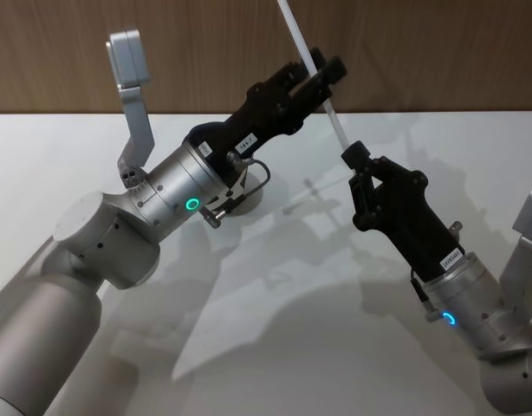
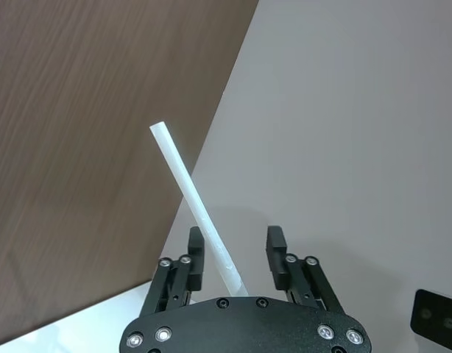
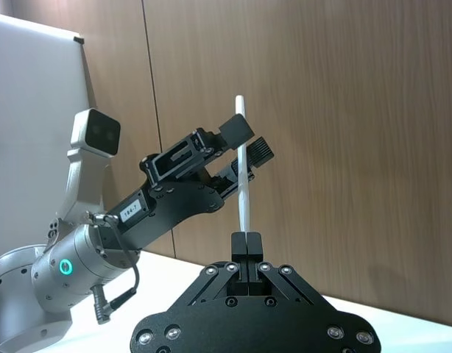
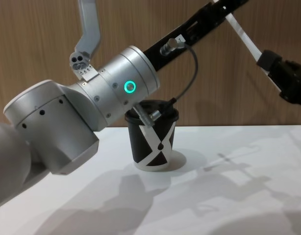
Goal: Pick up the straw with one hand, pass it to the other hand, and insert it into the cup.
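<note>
Here's the handover, in mid-air at the upper middle of the head view. Your blocky all-black right gripper [image 1: 353,158] is clamped on the low end of the long, thin white plastic straw [image 1: 334,117]. The right wrist view shows its fingers [image 3: 239,250] pinched together on it. From there the straw runs steeply up and left, its top past the frame's upper edge.

Your long black left gripper [image 1: 318,74], the one with the silver wrist and green ring, sits higher along the straw with its jaws spread. In the left wrist view the straw passes between them, close to one finger and clear of the other [image 2: 276,250], so nothing is gripped there yet. That's what counts: the straw's long axis crosses inside the left gripper's gap, so I'd judge a plain close takes it.

The small black paper cup [image 4: 153,144] with the white X and domed lid stands on the white worktop [image 4: 229,196] at the chest view's centre, below the left arm and well under the straw. Mind that the right lets go only once the left holds firmly.
</note>
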